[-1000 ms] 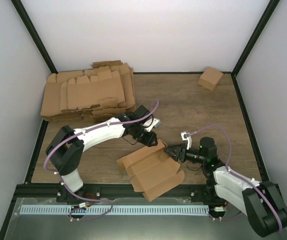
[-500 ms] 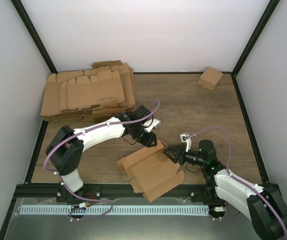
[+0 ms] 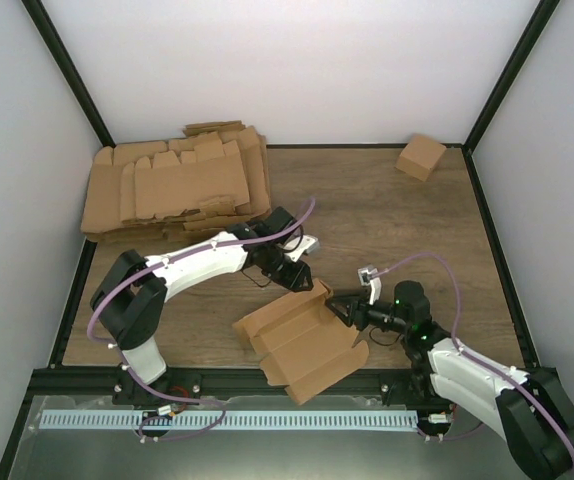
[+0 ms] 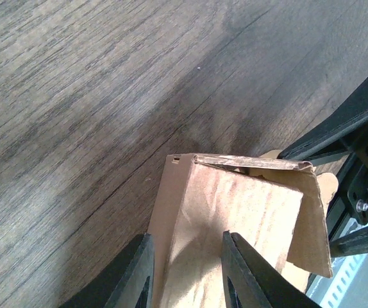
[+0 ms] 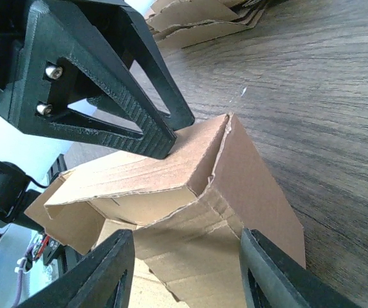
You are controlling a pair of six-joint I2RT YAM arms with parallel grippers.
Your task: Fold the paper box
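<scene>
The paper box (image 3: 302, 345) lies near the table's front edge as a half-raised brown carton with its flaps spread. My left gripper (image 3: 295, 278) stands over its far upper edge. In the left wrist view the left gripper (image 4: 187, 269) is open and astride that edge of the paper box (image 4: 235, 218), fingertips against the cardboard. My right gripper (image 3: 340, 307) is at the box's right end. In the right wrist view the right gripper (image 5: 187, 269) is open, one finger on each side of the creased end flap of the paper box (image 5: 203, 237). The left arm's fingers (image 5: 165, 141) straddle the far upper edge.
A thick pile of cardboard blanks (image 3: 177, 185) fills the back left corner. A small cube-like carton (image 3: 421, 156) sits at the back right. The black frame rail (image 3: 227, 382) runs along the front, just below the box. White walls close in the table on three sides.
My right gripper's jaws have narrowed around the end flap. The left arm and the box have held still.
</scene>
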